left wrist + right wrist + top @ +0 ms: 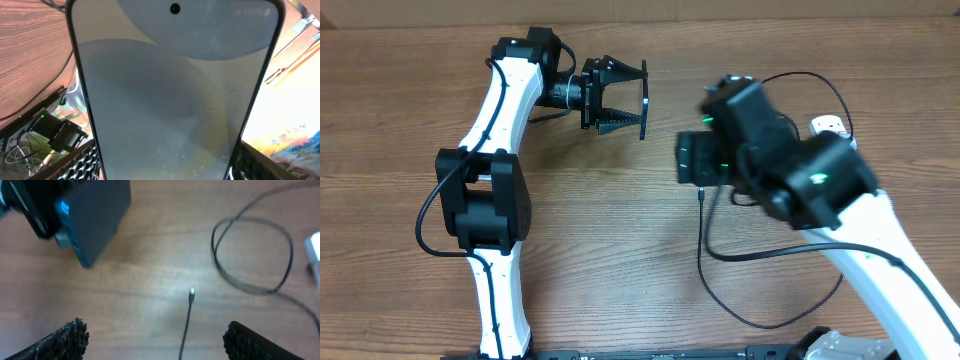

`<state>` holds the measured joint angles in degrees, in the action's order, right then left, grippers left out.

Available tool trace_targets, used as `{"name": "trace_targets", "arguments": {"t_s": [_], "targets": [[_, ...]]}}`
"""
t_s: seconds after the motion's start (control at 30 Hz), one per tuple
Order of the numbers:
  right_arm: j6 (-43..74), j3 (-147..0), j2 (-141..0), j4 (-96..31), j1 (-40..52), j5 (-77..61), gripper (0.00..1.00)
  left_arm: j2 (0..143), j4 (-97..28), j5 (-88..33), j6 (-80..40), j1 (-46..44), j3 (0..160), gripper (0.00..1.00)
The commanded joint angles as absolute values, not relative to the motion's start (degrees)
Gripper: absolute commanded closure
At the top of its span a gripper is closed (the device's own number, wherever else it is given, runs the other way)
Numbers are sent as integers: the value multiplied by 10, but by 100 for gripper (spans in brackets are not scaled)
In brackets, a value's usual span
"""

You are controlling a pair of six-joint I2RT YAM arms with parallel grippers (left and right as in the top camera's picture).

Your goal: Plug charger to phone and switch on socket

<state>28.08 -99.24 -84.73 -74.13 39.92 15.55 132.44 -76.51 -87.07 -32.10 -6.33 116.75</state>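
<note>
The phone [175, 90] fills the left wrist view, upright and screen towards the camera, with my left gripper [165, 167] shut on its two long edges. From overhead the left gripper [620, 98] holds the phone [646, 100] edge-on above the table. The charger cable [186, 325] lies on the wood, its small connector tip [192, 295] pointing at the table's back edge. My right gripper [155, 332] is open, its fingers either side of the cable without touching it. Overhead, the right gripper [692, 162] hovers high above the tip [703, 192]. The white socket [830, 126] peeks out behind the right arm.
The black cable runs in a wide loop [760, 320] toward the table's front edge and in another loop [252, 255] near the socket's white end [314, 250]. The right arm [880, 250] crosses the lower right. The left arm [490, 200] stands at the left.
</note>
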Motion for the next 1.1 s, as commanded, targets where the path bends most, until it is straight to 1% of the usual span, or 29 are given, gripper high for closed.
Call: {"name": "trace_targets", "arguments": {"t_s": [0.0,0.13,0.2,0.27,0.4,0.5,0.7,0.87,1.07], "targets": [[335,-1014,-846,-729,430,285,11,1323,-765,-906,-327,-60,1185,28],[359,-1014,-846,-708,448,309,10,1323,-765,-906,-337,-60,1185,28],[361,-1014,-846,-710,448,328,0,1323,-765,-906,-347,-60,1185,27],[364,-1013,-846,-724,436,366,0,1323,-765,-906,-347,-60,1185,27],[450,-1012,-848,-787,373,441,0,1323,-765,-906,-347,-60,1185,27],[454,-1012,-850,-802,304,426,0,1323,-765,-906,-347,-60,1185,27],[452,-1012,-850,-806,190,327,0,1323,-765,-906,-345,-60,1185,27],[452,-1012,-850,-805,147,307,0,1323,-765,-906,-345,-60,1185,28],[452,-1012,-850,-805,140,307,0,1323,-765,-906,-345,-60,1185,28]]}}
